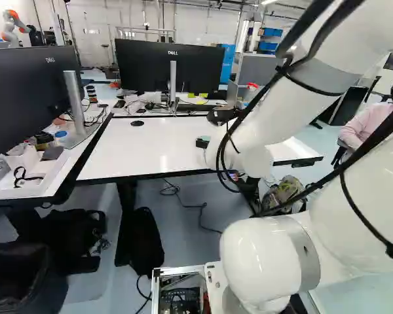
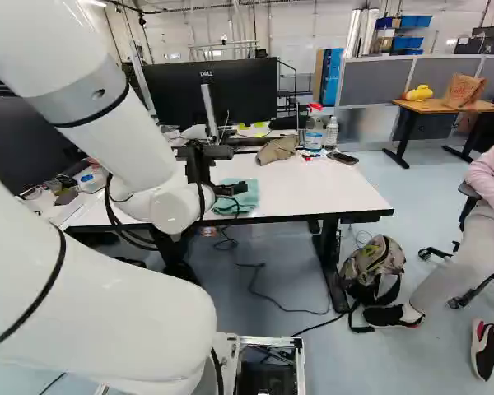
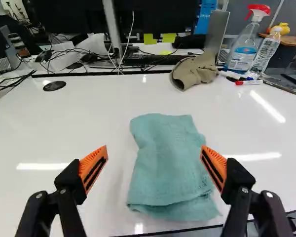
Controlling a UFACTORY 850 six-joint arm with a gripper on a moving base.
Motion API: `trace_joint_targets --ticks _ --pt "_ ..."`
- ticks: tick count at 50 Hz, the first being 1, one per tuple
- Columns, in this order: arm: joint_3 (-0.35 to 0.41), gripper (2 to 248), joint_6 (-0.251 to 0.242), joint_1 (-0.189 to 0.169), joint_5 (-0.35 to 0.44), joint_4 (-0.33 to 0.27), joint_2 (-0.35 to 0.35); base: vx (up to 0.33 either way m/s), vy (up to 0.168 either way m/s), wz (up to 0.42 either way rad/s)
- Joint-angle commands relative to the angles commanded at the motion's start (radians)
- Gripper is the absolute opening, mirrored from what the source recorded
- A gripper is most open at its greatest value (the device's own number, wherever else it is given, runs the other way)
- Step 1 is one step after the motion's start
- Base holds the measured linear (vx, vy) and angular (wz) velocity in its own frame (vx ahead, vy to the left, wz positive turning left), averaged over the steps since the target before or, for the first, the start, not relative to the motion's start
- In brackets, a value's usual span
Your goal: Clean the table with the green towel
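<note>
The green towel (image 3: 170,165) is found folded near the front edge of the white counter (image 3: 64,123), straddled by the spread, empty jaws of the gripper (image 3: 154,165), which suits a slanted grasp.

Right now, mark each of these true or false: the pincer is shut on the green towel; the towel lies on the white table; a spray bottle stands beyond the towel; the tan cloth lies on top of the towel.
1. The pincer is shut on the green towel: false. Its fingers stand open, one on each side, not touching it.
2. The towel lies on the white table: true.
3. A spray bottle stands beyond the towel: true.
4. The tan cloth lies on the towel: false. It lies apart, farther back.
</note>
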Motion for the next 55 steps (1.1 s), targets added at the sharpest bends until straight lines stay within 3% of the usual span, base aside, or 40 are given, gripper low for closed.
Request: trace_joint_targets --ticks 27,55 --pt "0.059 247 0.0 -0.005 0.108 0.0 0.006 0.0 0.0 0.0" --pt "0.074 247 0.0 -0.007 0.135 0.0 0.007 0.0 0.0 0.0"
